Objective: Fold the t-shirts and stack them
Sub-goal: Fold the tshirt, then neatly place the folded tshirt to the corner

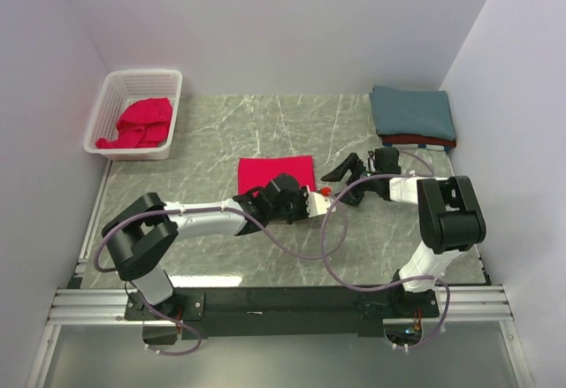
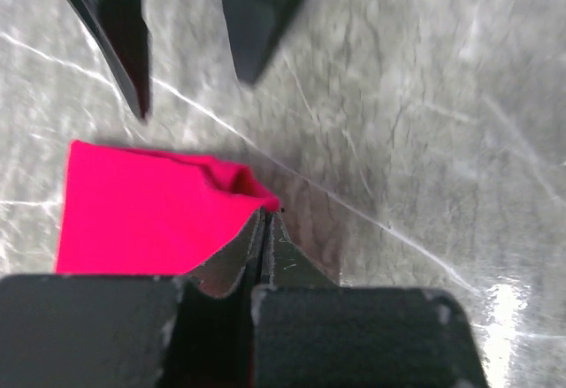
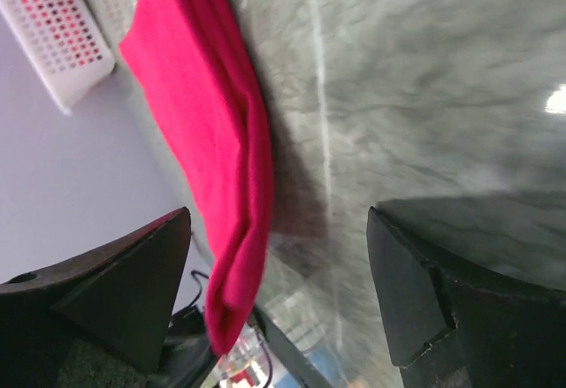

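Note:
A bright red t-shirt point(image 1: 275, 174) lies folded into a rectangle at the table's middle. My left gripper point(image 1: 318, 195) is at its near right corner, and in the left wrist view the jaws point(image 2: 268, 216) are shut on that raised corner of the red cloth point(image 2: 141, 220). My right gripper point(image 1: 343, 185) hovers open just right of the same corner. In its own view its fingertips point(image 3: 141, 282) straddle the shirt's point(image 3: 212, 140) edge and bare table. A teal-blue t-shirt point(image 1: 412, 111) lies folded on a darker red one point(image 1: 424, 140) at the back right.
A white lattice basket point(image 1: 110, 96) at the back left holds crumpled red t-shirts point(image 1: 141, 123). Grey walls close in the marble table on three sides. The two grippers are close together, and the right one's fingers point(image 2: 124, 26) show in the left wrist view.

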Motion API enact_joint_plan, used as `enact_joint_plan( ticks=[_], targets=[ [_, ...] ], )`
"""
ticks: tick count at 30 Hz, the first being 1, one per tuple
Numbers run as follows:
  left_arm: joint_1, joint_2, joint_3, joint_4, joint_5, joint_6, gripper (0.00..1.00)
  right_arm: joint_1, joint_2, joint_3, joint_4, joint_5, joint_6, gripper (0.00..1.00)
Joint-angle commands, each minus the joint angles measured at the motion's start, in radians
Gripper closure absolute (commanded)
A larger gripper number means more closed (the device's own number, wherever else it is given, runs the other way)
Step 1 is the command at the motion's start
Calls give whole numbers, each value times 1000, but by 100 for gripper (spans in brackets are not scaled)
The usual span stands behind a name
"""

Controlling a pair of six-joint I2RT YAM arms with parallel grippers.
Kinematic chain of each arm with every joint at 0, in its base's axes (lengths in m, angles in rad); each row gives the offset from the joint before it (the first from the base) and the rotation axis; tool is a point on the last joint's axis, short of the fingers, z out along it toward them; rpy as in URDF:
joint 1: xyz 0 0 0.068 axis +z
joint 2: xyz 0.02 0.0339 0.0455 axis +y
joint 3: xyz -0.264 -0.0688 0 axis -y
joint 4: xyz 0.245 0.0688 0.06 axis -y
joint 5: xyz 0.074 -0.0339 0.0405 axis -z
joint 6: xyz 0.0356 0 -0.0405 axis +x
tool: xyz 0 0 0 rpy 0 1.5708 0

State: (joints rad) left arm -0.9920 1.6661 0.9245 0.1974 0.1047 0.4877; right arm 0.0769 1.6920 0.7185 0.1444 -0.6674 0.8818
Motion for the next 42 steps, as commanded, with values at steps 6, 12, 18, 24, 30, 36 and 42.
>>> enact_joint_plan(
  ticks=[6, 12, 18, 24, 30, 36, 42],
  targets=[
    [1, -52, 40, -20, 73, -46, 99, 87, 44, -37, 205, 8, 178, 13],
    [7, -40, 57, -9, 70, -66, 99, 168, 74, -33, 251, 92, 264, 33],
    [21, -40, 89, -36, 84, -84, 99, 201, 72, -37, 196, 245, 293, 62],
    [24, -40, 99, -44, 99, -100, 99, 210, 132, 19, 185, 298, 318, 57],
    [30, -35, 93, -58, 110, -97, 99, 215, 201, 58, 201, 308, 335, 57],
    [12, -19, 34, -29, 102, -29, 51, 218, 201, 56, 190, 311, 330, 57],
    [6, 53, 28, 11, 46, 3, 51, 218, 198, 55, 170, 311, 325, 57]
  ],
)
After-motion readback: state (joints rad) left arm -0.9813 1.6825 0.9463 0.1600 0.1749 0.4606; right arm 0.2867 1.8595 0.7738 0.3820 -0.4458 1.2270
